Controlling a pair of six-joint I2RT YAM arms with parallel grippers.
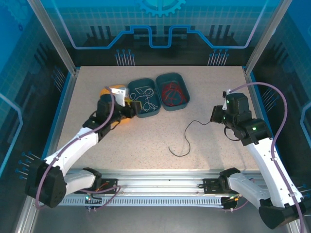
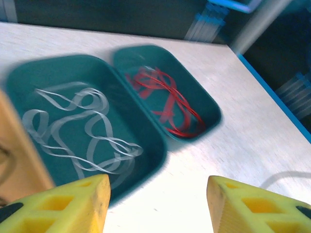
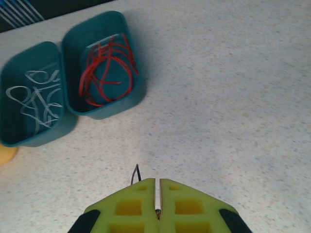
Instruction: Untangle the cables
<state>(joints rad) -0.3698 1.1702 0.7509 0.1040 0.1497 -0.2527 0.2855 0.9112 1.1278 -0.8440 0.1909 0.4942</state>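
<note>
Looking down from above, we see white, red and black wires lying apart. The thin white wire point(image 1: 145, 95) lies loose in the left blue-green plastic tray point(image 1: 133, 82). The thin red wire point(image 1: 171, 92) lies in the right blue-green plastic tray point(image 1: 181, 76) just beside it. Both trays sit at about 12 o'clock on the speckled table point(image 1: 218, 87).

The thin black wire point(image 1: 187, 129) lies alone on the table at about 4 o'clock and touches no other wire. The right gripper point(image 3: 157, 194), at 3 o'clock, is pinched tight. One end of the black wire runs into it, so we think it holds that end. The left gripper point(image 2: 158, 204), at 10 o'clock by the white wire's tray, is partly open and holds nothing.

We think the job is almost done, with only the black wire left to put away.
</note>
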